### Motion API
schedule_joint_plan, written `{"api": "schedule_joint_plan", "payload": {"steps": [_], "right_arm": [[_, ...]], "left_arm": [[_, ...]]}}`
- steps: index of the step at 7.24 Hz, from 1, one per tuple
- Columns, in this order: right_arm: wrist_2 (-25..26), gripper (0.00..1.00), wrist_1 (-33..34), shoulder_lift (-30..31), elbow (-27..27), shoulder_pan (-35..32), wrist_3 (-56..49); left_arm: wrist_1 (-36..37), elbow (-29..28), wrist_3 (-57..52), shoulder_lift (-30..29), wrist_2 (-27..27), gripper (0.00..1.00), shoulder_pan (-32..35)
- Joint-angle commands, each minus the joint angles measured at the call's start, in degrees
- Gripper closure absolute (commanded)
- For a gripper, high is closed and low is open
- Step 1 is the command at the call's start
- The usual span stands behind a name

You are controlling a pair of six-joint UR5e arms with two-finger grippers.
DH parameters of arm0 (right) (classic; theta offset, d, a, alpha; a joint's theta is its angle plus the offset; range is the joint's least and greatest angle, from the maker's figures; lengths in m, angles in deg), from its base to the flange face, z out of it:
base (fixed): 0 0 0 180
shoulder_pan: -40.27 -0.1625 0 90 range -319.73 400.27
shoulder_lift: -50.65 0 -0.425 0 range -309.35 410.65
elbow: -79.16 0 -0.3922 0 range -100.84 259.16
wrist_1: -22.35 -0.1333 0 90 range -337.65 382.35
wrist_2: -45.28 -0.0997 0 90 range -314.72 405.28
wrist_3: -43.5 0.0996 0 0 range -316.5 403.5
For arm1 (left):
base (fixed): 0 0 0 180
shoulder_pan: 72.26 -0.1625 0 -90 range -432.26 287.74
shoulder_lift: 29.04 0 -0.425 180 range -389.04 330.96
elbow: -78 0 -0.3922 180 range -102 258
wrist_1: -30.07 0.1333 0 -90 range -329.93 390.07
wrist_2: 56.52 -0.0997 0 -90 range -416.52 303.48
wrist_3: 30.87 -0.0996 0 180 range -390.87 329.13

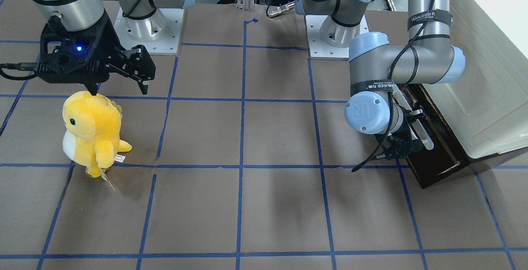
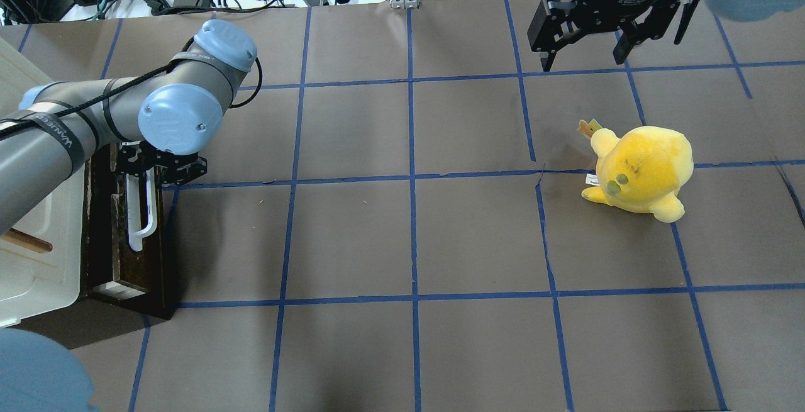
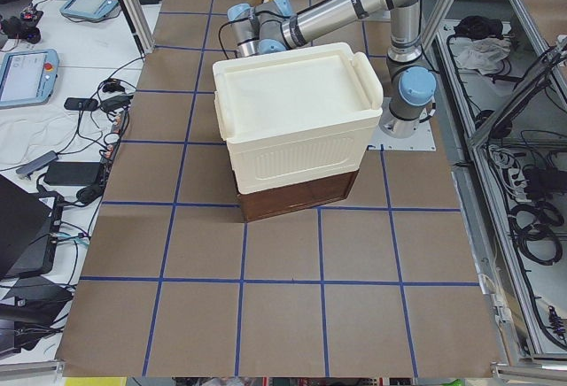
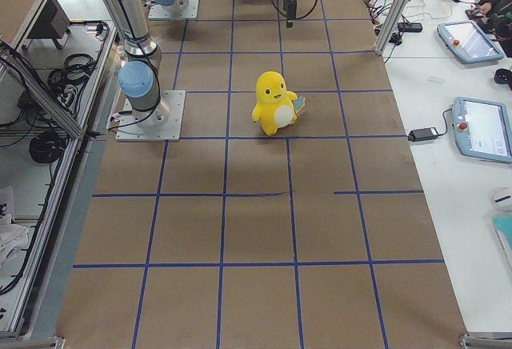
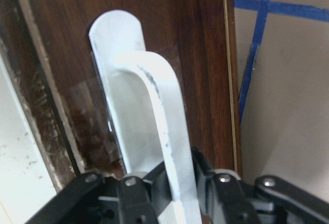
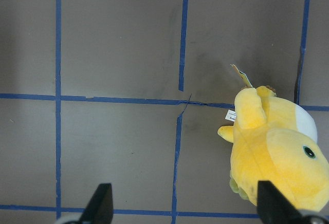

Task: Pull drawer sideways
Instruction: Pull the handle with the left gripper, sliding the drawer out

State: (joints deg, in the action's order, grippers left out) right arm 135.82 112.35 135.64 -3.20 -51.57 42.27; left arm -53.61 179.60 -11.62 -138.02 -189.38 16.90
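A brown table [image 2: 409, 242] marked with a grid of blue tape holds two robot arms at work. At the table's left edge stands a large cream-white cabinet [image 3: 292, 120], and beneath it sits the drawer [image 2: 126, 261], a dark brown wooden box whose front faces the middle of the table and stands slightly out from the cabinet's wall. A long white bar handle [image 5: 154, 106] runs along that front. The left gripper [image 5: 177, 193] reaches in from the table's middle and pinches this handle near one end; the wrist view shows the white bar passing between the two black fingers [image 5: 133, 203], which are pressed against it. Well apart, towards the table's right edge, a yellow plush toy [image 2: 641, 170] with a white belly stands upright on the paper, a small tag showing at its side. The right gripper [image 2: 583, 60] hangs in the air above the table near the toy, not touching it, with its fingers spread wide and nothing between them.
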Motion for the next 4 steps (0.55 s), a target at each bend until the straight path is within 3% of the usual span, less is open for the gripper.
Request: {"api": "schedule_joint_plan", "payload": {"steps": [1, 4], "right_arm": [[-0.01, 0.00, 0.00, 0.00, 0.00, 0.00, 0.00], [0.08, 0.00, 0.00, 0.00, 0.00, 0.00, 0.00]], "left_arm": [[-0.08, -0.08, 0.61, -0.09, 0.06, 1.00, 0.49], [-0.26, -0.70, 1.31, -0.27, 0.32, 1.00, 1.28]]}}
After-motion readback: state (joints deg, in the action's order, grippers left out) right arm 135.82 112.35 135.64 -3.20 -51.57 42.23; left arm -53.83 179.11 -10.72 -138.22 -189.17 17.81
